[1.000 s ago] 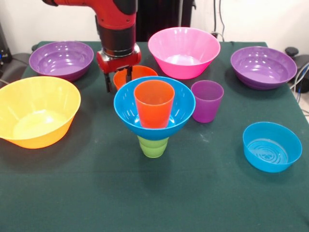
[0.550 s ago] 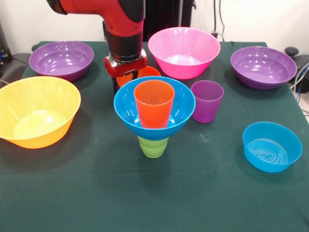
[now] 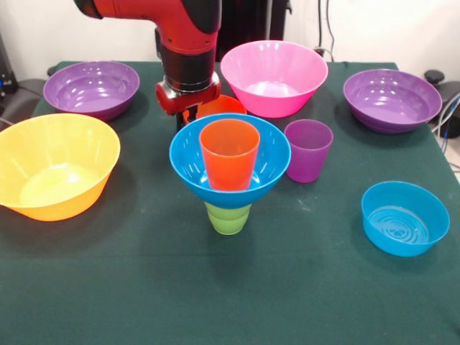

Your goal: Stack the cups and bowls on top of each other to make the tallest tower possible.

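The tower stands mid-table: a green cup (image 3: 228,218) upright, a medium blue bowl (image 3: 267,164) on it, and an orange cup (image 3: 230,154) upright in that bowl. Just behind it, my gripper (image 3: 188,115) hangs low and is shut on the left rim of the small orange bowl (image 3: 224,106), which the blue bowl's rim mostly hides. A purple cup (image 3: 308,151) stands to the right of the tower. Around them lie a large yellow-orange bowl (image 3: 54,165), a pink bowl (image 3: 273,75), two purple bowls (image 3: 91,88) (image 3: 392,99) and a small shallow blue bowl (image 3: 405,218).
Everything sits on a dark green cloth (image 3: 215,302) over the table. Cables (image 3: 449,115) hang off the right edge. The arm's red and black wrist (image 3: 188,43) reaches down close to the pink bowl's left side.
My gripper shifted right and closed on the small orange bowl's rim. The bowl has moved a little right and up with it. The tower has not moved.
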You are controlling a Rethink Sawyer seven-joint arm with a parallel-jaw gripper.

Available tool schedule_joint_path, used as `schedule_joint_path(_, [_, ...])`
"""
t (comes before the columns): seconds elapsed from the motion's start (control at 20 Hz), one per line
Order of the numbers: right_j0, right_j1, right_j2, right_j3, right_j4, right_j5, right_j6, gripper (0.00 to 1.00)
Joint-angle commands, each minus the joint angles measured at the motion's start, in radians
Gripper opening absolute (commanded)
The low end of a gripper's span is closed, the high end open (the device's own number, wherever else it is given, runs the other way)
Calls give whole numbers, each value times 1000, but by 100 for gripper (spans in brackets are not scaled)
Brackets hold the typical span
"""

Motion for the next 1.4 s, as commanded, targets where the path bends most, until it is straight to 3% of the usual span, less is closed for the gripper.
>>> schedule_joint_path(0.05, [23,46,1,-80,-3,74,86,0])
schedule_joint_path(0.25, [13,-17,2,-27,-5,68,75,0])
schedule_joint_path(0.35, [4,-111,-13,38,-13,71,64,0])
schedule_joint_path(0.5, [-67,-261,39,147,2,99,-18,0])
schedule_joint_path(0.55, [-71,-283,40,160,-11,76,-20,0])
schedule_joint_path(0.6, [-115,-319,83,195,-2,58,-46,0])
schedule_joint_path(0.7, [-140,-362,107,218,14,90,-70,0])
schedule_joint_path(1.15, [-146,-375,140,222,2,81,-31,0])
schedule_joint_path(1.4, [-192,-428,197,250,49,113,-60,0])
